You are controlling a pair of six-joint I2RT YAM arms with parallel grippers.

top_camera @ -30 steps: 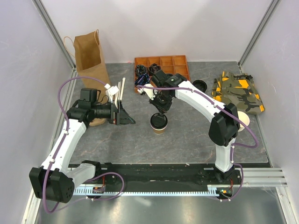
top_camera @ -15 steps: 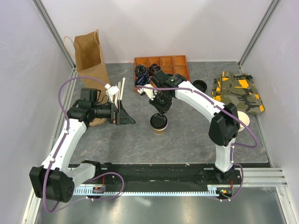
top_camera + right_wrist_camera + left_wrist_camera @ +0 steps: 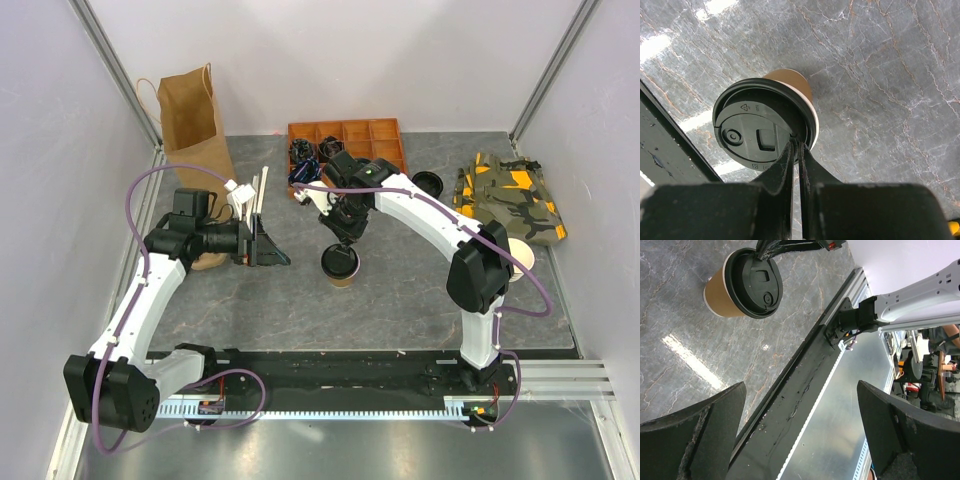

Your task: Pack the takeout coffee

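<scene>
Sitting at right claw [image 3: 796, 143] tips: takeout coffee [image 3: 757, 131]

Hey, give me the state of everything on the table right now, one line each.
takeout coffee: upright, lid on.
right gripper: jaws nearly together, tips at the lid's rim.
left gripper: wide open, empty.
paper bag: standing upright.
tray: dark items in its left compartments.

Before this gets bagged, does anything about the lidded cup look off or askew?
Possibly the round black plastic lid on the small tan kraft-paper cup: a white sliver of rim shows along one side, so it may sit slightly off-centre or not pressed home. No spill visible.
</scene>
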